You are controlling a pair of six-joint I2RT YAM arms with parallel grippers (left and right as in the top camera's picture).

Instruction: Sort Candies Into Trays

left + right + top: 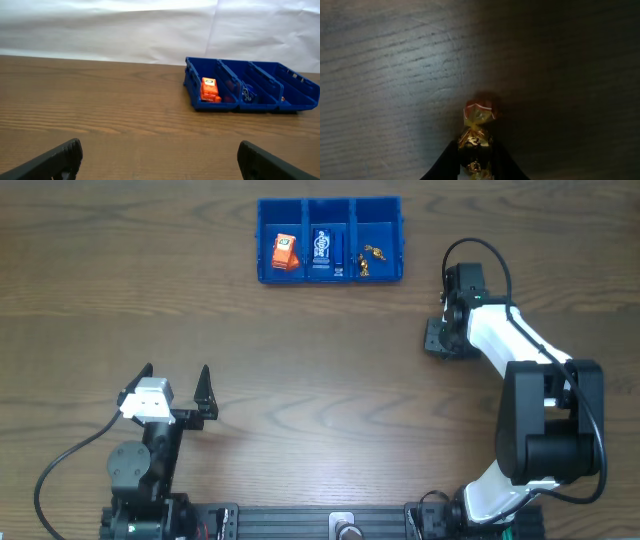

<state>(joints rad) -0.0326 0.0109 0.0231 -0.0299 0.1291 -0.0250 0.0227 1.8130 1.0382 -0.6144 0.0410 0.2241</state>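
A blue tray (330, 270) with three compartments sits at the far middle of the table. Its left compartment holds an orange candy pack (284, 251), the middle one a blue pack (322, 250), the right one small gold-wrapped candies (369, 258). In the left wrist view the tray (200, 104) lies ahead with the orange pack (210, 89) inside. My left gripper (176, 386) stands open near the front left, empty. My right gripper (437, 340) is low over the table at the right, shut on a gold-wrapped candy (476, 135) pinched between its fingertips.
The bare wooden table (300, 380) stretches between the two arms and the tray. A white backdrop (150, 30) rises behind the table's far edge.
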